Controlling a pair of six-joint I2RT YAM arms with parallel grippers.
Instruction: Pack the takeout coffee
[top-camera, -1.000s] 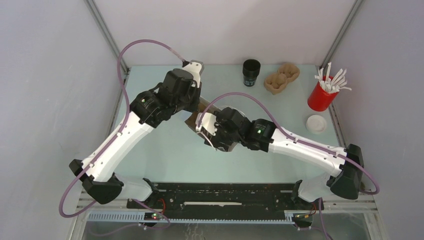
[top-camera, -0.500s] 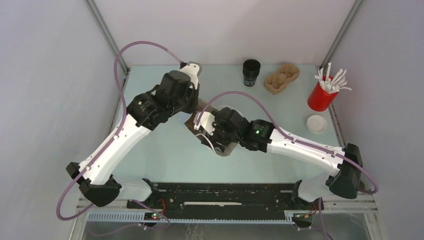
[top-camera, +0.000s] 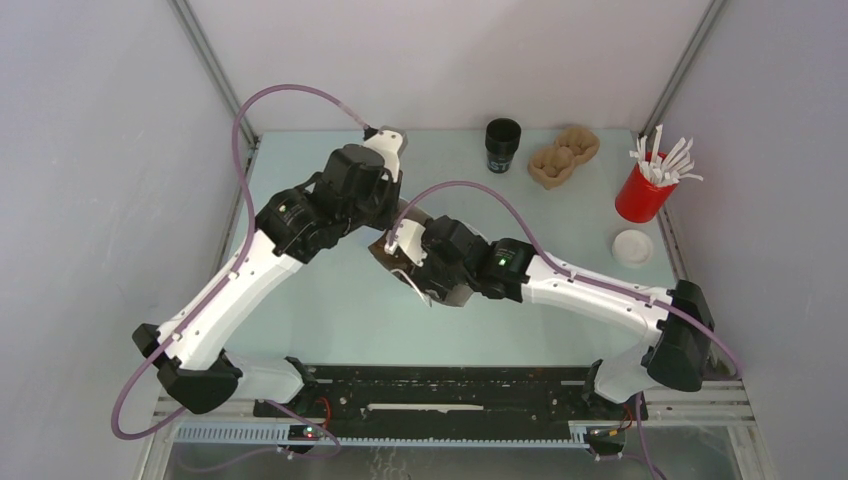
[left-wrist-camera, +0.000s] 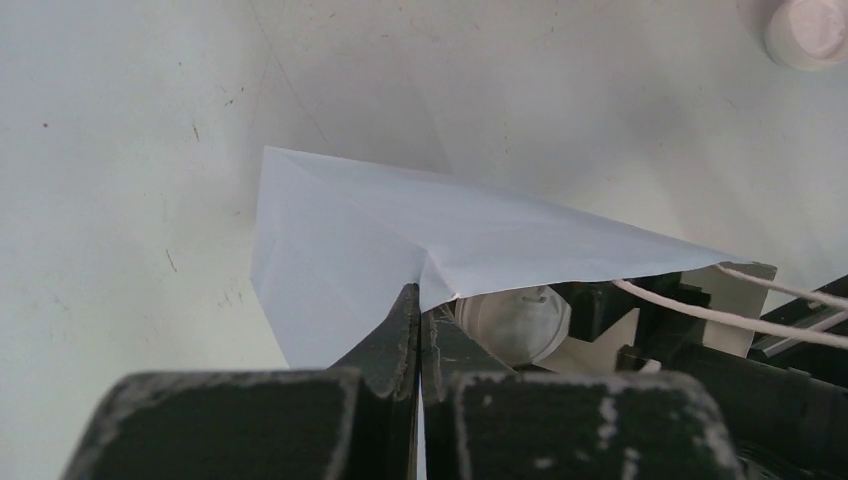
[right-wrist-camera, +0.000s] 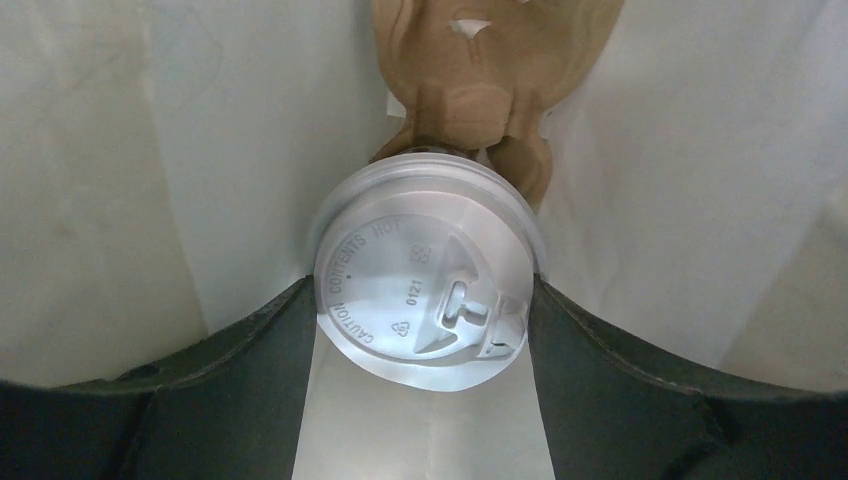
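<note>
The takeout coffee (right-wrist-camera: 425, 290) shows in the right wrist view as a white domed lid; the black cup under it is hidden. My right gripper (right-wrist-camera: 421, 288) is shut on it, a finger on each side, inside a paper bag (right-wrist-camera: 150, 180) with white inner walls. A brown cup carrier (right-wrist-camera: 480, 60) lies deeper in the bag. My left gripper (left-wrist-camera: 420, 296) is shut on the bag's upper edge (left-wrist-camera: 340, 230) and holds the mouth open. The lid (left-wrist-camera: 515, 325) shows under that edge. From above, both grippers meet at the bag (top-camera: 383, 248) mid-table.
At the back stand a lidless black cup (top-camera: 503, 145) and a second brown carrier (top-camera: 563, 157). A red cup of white sticks (top-camera: 643, 190) and a loose white lid (top-camera: 633, 247) sit at the right edge. Side walls close in the table.
My right arm has moved left and a little farther from me, taking the coffee deeper into the bag. My left arm has shifted slightly while keeping hold of the bag's edge.
</note>
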